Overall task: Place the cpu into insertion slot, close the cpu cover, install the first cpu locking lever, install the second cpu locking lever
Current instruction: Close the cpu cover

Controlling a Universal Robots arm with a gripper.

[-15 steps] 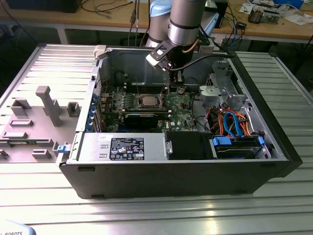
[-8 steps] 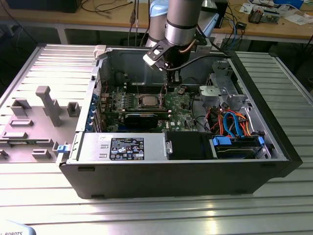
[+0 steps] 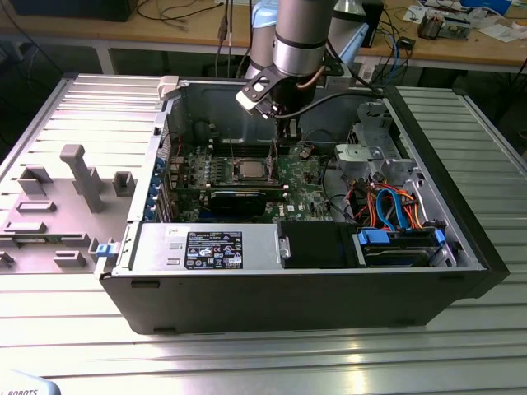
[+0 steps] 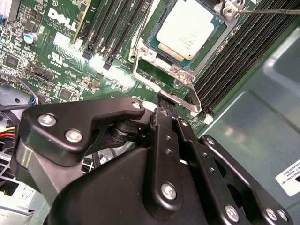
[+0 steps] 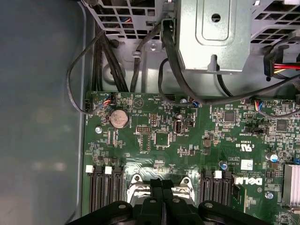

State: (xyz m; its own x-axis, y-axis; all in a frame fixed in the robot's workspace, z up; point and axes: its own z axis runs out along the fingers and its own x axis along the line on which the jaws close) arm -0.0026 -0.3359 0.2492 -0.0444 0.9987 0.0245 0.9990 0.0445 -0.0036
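The cpu [image 4: 186,29] lies flat in the insertion slot [image 4: 151,48], its dull silver top showing beside the cpu cover [image 4: 154,80], which stands raised on the side by my gripper. A thin lever rod [image 4: 272,11] juts out past one corner of the socket, and another lever [image 4: 191,96] runs along the side near my fingers. My gripper [image 4: 164,101] is shut, its black tips together at the cover's near edge, touching or just above it. In the first wrist view the gripper [image 5: 161,183] sits between the cover's two silver lugs. In the exterior view the gripper [image 3: 286,136] hangs just behind the cpu [image 3: 251,170].
Black memory slots [image 4: 239,51] flank the socket on both sides. A graphics card [image 3: 239,199] lies in front of it, with a power supply [image 3: 210,247], drive cage [image 3: 375,156] and cable bundle [image 3: 395,210] inside the case. The case wall [image 4: 262,117] is close by.
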